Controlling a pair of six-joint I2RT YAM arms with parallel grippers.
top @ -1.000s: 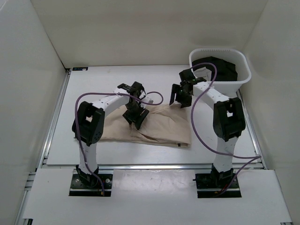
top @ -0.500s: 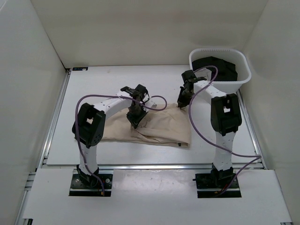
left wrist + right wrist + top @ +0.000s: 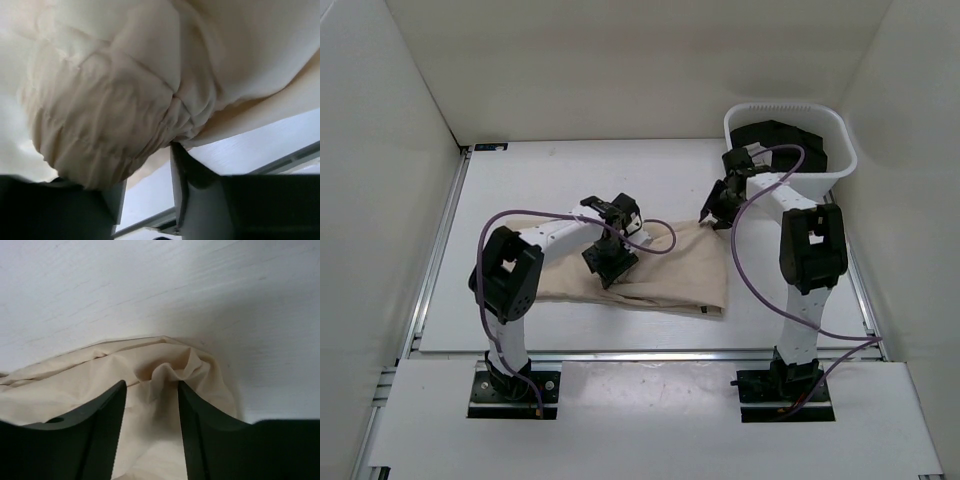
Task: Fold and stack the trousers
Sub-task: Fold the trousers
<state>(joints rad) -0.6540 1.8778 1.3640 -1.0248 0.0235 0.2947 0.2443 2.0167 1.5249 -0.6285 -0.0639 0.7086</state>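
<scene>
Right wrist: trousers point(image 3: 65, 377) puckered inside the right tool point(image 3: 151, 386).

Both built alike: white tubular links, chunky black joint housings, boxy w/ rounded corners. L arm point(image 3: 558, 228) & R arm point(image 3: 800, 322) each on a flat black base plate, L plate point(image 3: 510, 392) & R plate point(image 3: 785, 396), at near edge of table point(image 3: 650, 335). One thin purple cable per arm: L cable point(image 3: 535, 211) arcing free above the white link, then down the lower link to base; R cable point(image 3: 736, 270) in one long curve, trailing past the base. L end effector point(image 3: 610, 262) & R end effector point(image 3: 717, 212) all black, small white patch by L wrist. Close up, R fingers point(image 3: 107, 425) matte dark grey-black, flat inner faces, slightly tapered; L fingers point(image 3: 200, 200) same.
</scene>
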